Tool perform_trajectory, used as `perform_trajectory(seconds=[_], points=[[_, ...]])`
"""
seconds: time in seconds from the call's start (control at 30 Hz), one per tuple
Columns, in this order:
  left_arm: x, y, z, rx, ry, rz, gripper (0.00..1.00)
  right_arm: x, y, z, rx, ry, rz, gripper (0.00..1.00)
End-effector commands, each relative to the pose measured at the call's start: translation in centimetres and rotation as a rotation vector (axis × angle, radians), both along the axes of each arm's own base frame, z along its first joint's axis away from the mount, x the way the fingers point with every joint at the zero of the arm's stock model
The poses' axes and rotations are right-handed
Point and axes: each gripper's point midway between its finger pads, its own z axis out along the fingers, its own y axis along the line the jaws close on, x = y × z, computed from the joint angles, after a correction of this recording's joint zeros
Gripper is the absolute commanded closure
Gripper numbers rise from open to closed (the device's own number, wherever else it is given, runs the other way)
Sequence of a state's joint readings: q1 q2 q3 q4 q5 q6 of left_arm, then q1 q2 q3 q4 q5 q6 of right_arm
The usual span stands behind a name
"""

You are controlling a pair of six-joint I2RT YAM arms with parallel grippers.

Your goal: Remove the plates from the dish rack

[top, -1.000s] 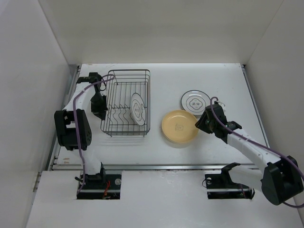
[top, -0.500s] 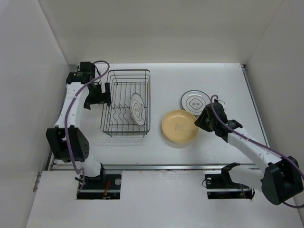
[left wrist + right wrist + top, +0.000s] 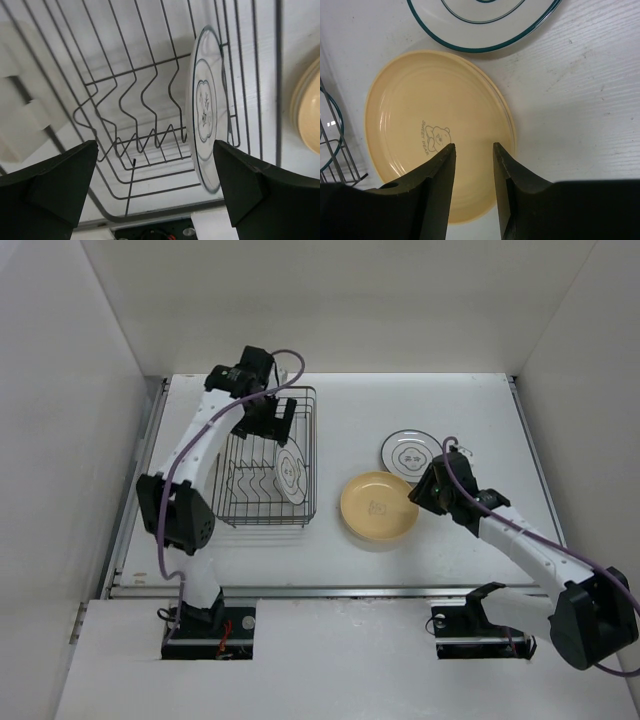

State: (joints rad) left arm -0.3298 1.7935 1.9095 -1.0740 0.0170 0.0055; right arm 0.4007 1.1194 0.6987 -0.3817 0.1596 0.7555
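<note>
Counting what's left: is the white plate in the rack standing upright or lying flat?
Upright: the white plate stands on edge in the dish rack.

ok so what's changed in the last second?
Left gripper swung from outside the dish rack's left side to above its far end, open, holding nothing. Right gripper barely moved, fingers slightly apart over the yellow plate. The rack, the white plate standing in it and the white plate lying flat stayed put.
</note>
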Motion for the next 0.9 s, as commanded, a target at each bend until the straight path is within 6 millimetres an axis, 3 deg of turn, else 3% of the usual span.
perform_trajectory(seconds=[0.0, 0.07, 0.13, 0.17, 0.2, 0.23, 0.37, 0.4, 0.53, 0.63, 0.77, 0.87], points=[[-1.7, 0.0, -2.1, 0.038, 0.111, -0.033, 0.0, 0.4, 0.4, 2.0, 0.013, -0.053, 0.018, 0.58], [-1.7, -0.7, -2.8, 0.034, 0.135, -0.05, 0.03, 0.1, 0.3, 1.9, 0.013, -0.053, 0.018, 0.58], [-1.8, -1.3, -3.7, 0.029, 0.162, -0.065, 0.12, 0.0, 0.1, 2.1, 0.008, -0.058, 0.011, 0.58], [-1.8, -1.3, -3.7, 0.029, 0.162, -0.065, 0.19, -0.2, 0.0, 2.0, 0.008, -0.059, 0.011, 0.58], [-1.8, -1.3, -3.7, 0.029, 0.162, -0.065, 0.43, -0.2, 0.0, 2.0, 0.008, -0.059, 0.011, 0.58], [-1.8, -1.3, -3.7, 0.025, 0.163, -0.056, 0.54, -0.2, 0.0, 2.0, 0.008, -0.059, 0.011, 0.58], [-2.0, -1.5, -1.8, 0.0, 0.13, -0.051, 0.87, -0.5, -0.1, 1.8, 0.005, -0.051, 0.011, 0.58], [-2.1, -1.4, -1.6, 0.001, 0.132, -0.05, 0.91, -0.5, -0.1, 1.8, 0.005, -0.051, 0.011, 0.58], [-1.4, -1.4, 1.1, -0.014, 0.053, -0.035, 1.0, -0.5, -0.1, 1.8, 0.005, -0.051, 0.011, 0.58], [-0.6, -1.4, 3.7, -0.016, -0.035, -0.017, 1.0, -0.2, 0.0, 2.5, 0.01, -0.062, 0.011, 0.58], [0.8, -1.9, 9.1, 0.015, -0.228, -0.013, 1.0, -0.1, 0.0, 3.1, 0.007, -0.072, 0.018, 0.58], [1.5, -2.4, 10.3, 0.057, -0.292, -0.016, 1.0, -0.1, 0.0, 3.1, 0.0, -0.073, 0.024, 0.58]])
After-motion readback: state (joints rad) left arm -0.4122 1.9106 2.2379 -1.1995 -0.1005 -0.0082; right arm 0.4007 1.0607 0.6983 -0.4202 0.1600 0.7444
